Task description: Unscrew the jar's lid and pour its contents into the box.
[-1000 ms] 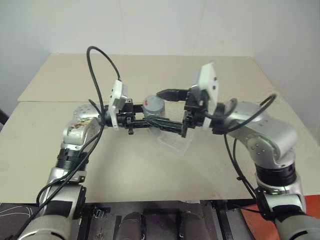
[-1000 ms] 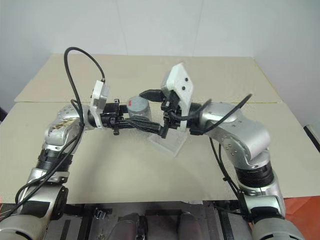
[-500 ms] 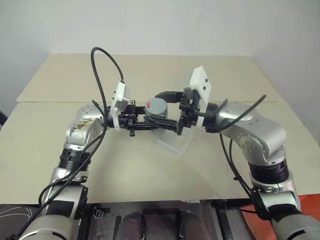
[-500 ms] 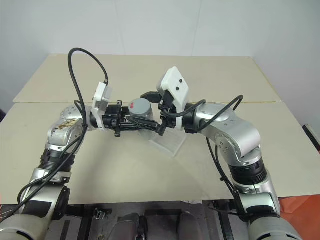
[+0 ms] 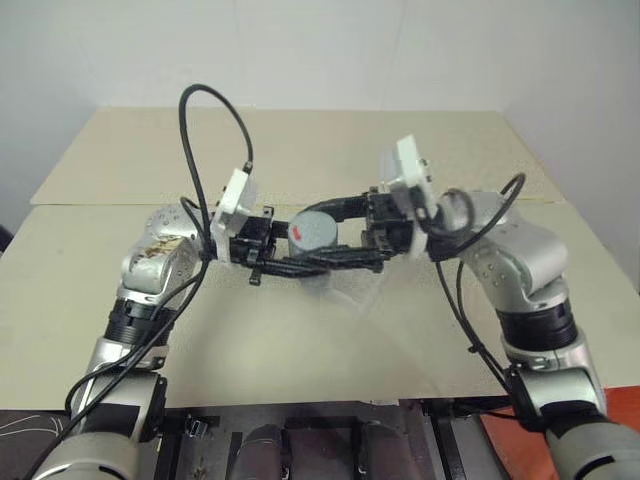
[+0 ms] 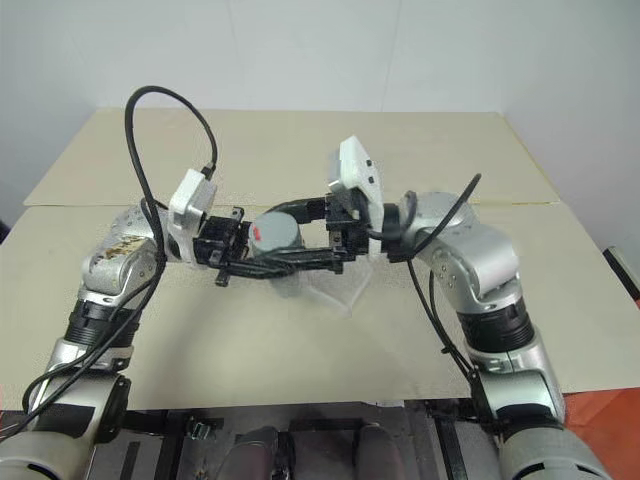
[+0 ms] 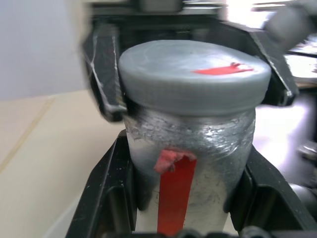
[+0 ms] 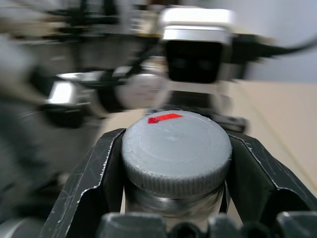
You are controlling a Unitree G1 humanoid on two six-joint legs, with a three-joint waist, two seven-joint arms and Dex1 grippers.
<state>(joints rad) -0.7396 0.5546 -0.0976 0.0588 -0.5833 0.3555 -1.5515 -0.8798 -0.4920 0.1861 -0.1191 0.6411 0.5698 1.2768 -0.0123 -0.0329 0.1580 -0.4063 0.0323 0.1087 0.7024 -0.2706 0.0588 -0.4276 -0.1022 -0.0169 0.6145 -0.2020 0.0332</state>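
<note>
The jar is cut off at the bottom edge of the left wrist view, so its base is hidden. What is inside it cannot be told. The box is faint and partly hidden behind the grippers. In the right wrist view, everything behind the lid is blurred.
</note>
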